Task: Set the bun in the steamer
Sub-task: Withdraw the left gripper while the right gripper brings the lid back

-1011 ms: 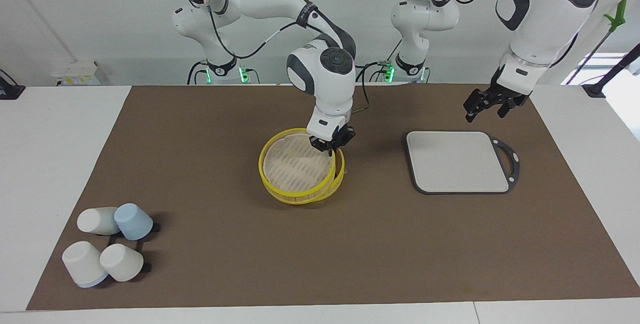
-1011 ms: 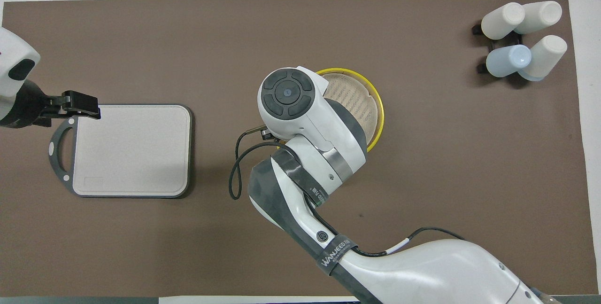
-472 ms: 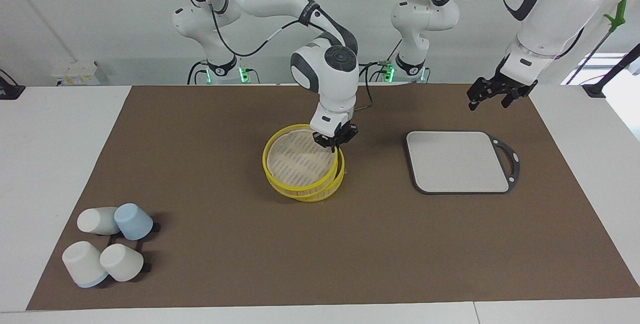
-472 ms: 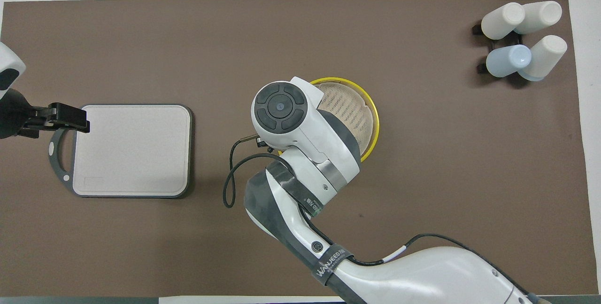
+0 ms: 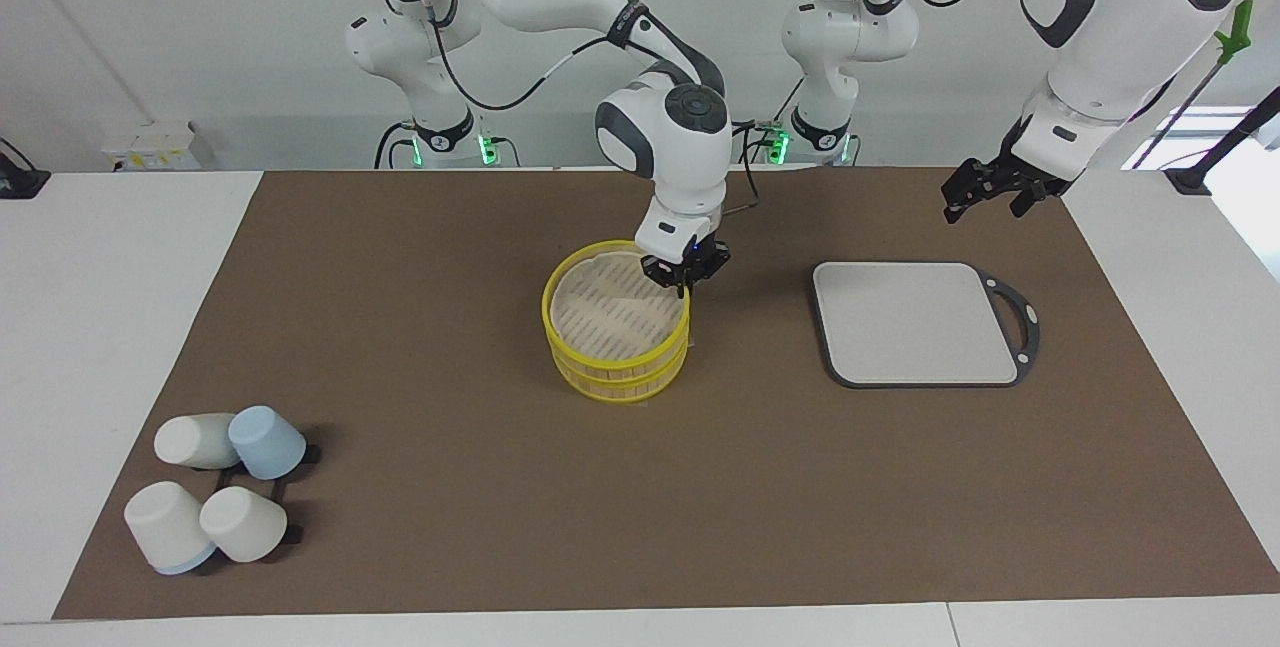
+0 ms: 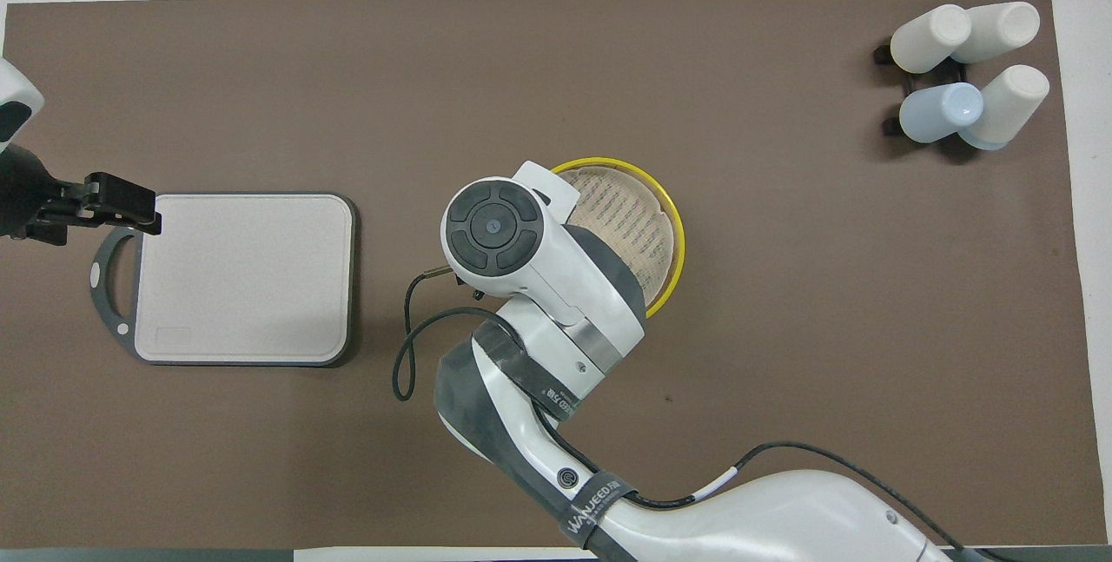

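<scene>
The right gripper [image 5: 686, 279] appears clamped on the lid [image 5: 617, 305] rim at the side toward the left arm, lid sitting level on the steamer [image 5: 622, 375] mid-table. The left gripper [image 5: 985, 194] waits over the board [image 5: 915, 324] edge, fingers apart. The bun is hidden

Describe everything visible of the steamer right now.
The steamer is a round basket with bright yellow rims, tan bamboo-like walls and a pale slatted top. It stands upright mid-mat, with its lid seated square on the base. The right claw is at the lid's rim on the side nearer the robots. No bun shows; the inside is hidden.
</scene>
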